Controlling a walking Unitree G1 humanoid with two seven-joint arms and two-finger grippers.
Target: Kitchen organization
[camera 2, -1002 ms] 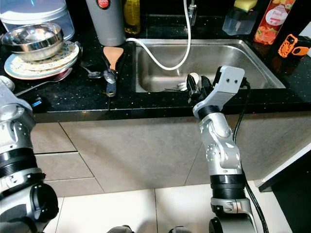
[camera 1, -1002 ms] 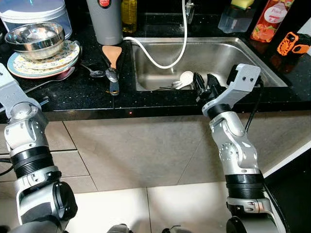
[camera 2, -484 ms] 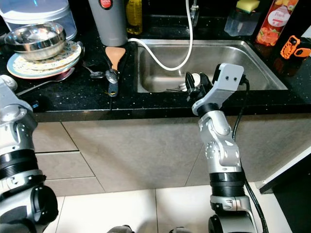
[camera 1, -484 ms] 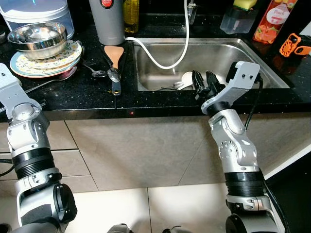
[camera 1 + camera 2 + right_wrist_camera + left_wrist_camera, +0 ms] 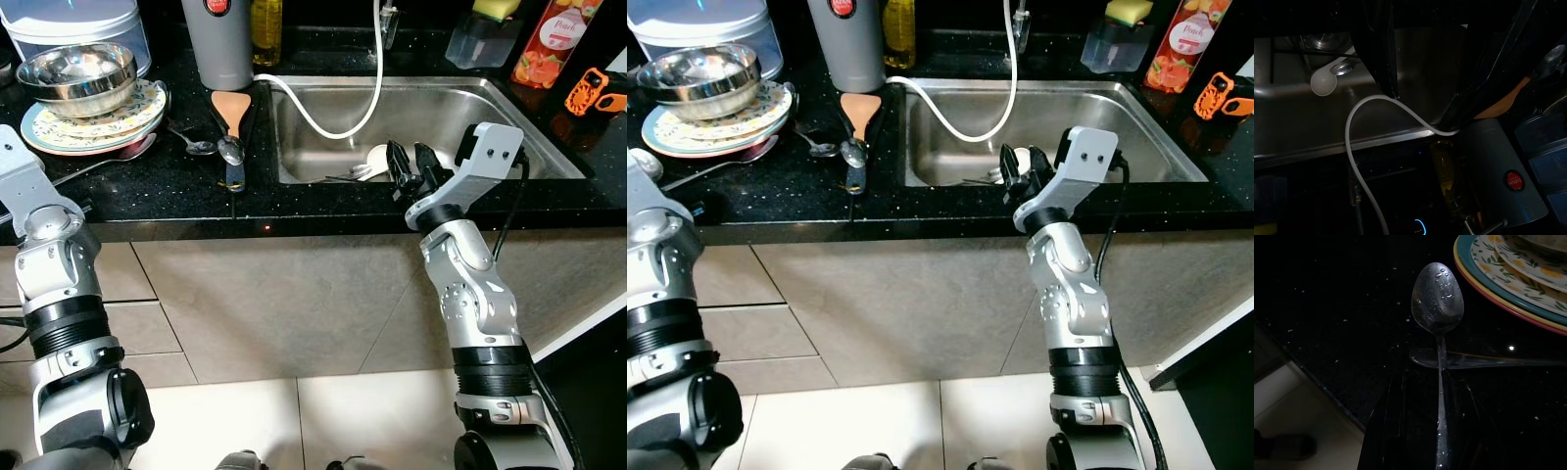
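My left gripper (image 5: 1436,378) hovers low over the black counter (image 5: 147,191) at its front left and is shut on the handle of a wet metal spoon (image 5: 1438,296). The spoon's bowl points toward a stack of patterned plates (image 5: 93,116) that carries a steel bowl (image 5: 76,73). My right gripper (image 5: 409,159) is open over the front edge of the steel sink (image 5: 509,127), with nothing between its fingers. Just beyond its fingers a white spoon (image 5: 1323,83) lies in the sink among other cutlery.
A white hose (image 5: 333,119) loops from the tap into the sink. A wooden spatula (image 5: 229,106) and two metal spoons (image 5: 227,152) lie left of the sink, below a grey flask (image 5: 220,39). At the back right stand an orange bottle (image 5: 549,39), a sponge tub (image 5: 478,34) and an orange tool (image 5: 593,90).
The head view has shifted slightly. Both arms keep their places, and the right gripper stays open over the sink's edge.
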